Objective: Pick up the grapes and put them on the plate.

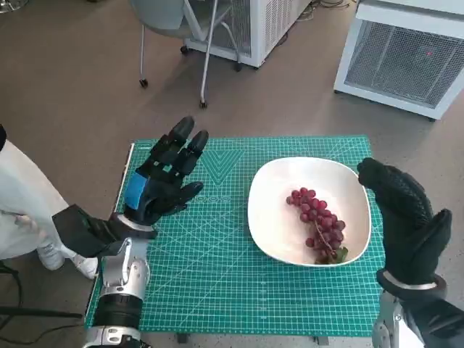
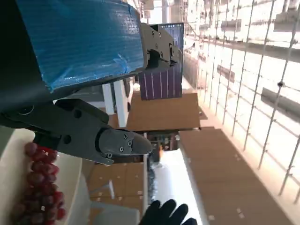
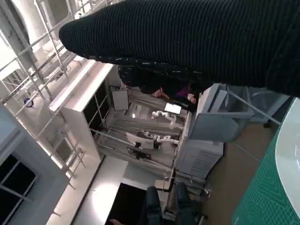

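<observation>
Black fingers of the left hand spread wide and hold nothing, raised over the green mat on the desk; the gloved right hand is also empty, its fingers loosely apart beside the plate. The red grapes already lie on that white plate, between both hands. The placing step looks done, so the next move probably calls only for drawing both hands clear.
</observation>
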`<move>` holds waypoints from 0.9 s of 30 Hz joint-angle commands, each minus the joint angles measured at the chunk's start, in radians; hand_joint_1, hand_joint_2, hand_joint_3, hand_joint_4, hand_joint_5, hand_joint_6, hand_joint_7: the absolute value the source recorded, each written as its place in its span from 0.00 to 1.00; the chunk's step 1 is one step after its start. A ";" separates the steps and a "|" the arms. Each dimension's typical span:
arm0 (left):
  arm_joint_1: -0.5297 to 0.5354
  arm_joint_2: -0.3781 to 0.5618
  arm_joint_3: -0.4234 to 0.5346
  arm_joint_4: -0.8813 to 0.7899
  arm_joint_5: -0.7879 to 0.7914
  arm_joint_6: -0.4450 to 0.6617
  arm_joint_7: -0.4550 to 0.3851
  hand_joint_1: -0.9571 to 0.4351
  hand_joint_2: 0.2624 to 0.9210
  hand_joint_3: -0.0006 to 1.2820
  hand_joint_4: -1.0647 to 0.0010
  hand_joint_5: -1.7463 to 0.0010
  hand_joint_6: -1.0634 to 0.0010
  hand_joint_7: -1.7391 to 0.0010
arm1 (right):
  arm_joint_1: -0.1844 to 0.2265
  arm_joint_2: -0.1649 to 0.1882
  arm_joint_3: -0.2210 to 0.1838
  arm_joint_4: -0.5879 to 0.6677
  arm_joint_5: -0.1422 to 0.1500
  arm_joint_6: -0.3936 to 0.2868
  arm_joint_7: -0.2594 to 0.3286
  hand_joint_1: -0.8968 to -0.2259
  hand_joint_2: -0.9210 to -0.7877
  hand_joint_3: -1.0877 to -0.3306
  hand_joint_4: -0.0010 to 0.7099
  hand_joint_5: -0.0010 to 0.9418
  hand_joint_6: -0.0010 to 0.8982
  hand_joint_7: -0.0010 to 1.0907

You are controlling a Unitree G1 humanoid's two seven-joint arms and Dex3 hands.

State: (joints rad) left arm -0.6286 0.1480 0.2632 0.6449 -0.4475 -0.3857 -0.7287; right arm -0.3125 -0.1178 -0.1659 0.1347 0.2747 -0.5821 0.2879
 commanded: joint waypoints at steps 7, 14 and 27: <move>0.044 -0.015 0.005 -0.068 -0.029 0.032 0.001 0.37 1.00 0.16 0.81 0.99 0.75 1.00 | 0.018 -0.017 -0.003 -0.006 0.018 0.024 0.020 0.57 0.00 0.72 0.65 0.01 0.13 0.54; 0.057 -0.017 0.004 -0.085 -0.041 0.043 -0.001 0.37 1.00 0.16 0.81 0.99 0.75 1.00 | 0.019 -0.022 -0.004 -0.005 0.023 0.024 0.023 0.57 0.00 0.72 0.65 0.01 0.14 0.53; 0.088 -0.019 0.009 -0.131 -0.057 0.071 0.003 0.38 1.00 0.17 0.80 0.99 0.74 0.99 | 0.024 -0.024 -0.004 -0.010 0.022 0.023 0.025 0.57 0.00 0.72 0.65 0.01 0.14 0.53</move>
State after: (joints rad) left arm -0.5569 0.1298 0.2690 0.5426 -0.4937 -0.3240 -0.7282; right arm -0.3108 -0.1366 -0.1684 0.1261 0.2928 -0.5719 0.3055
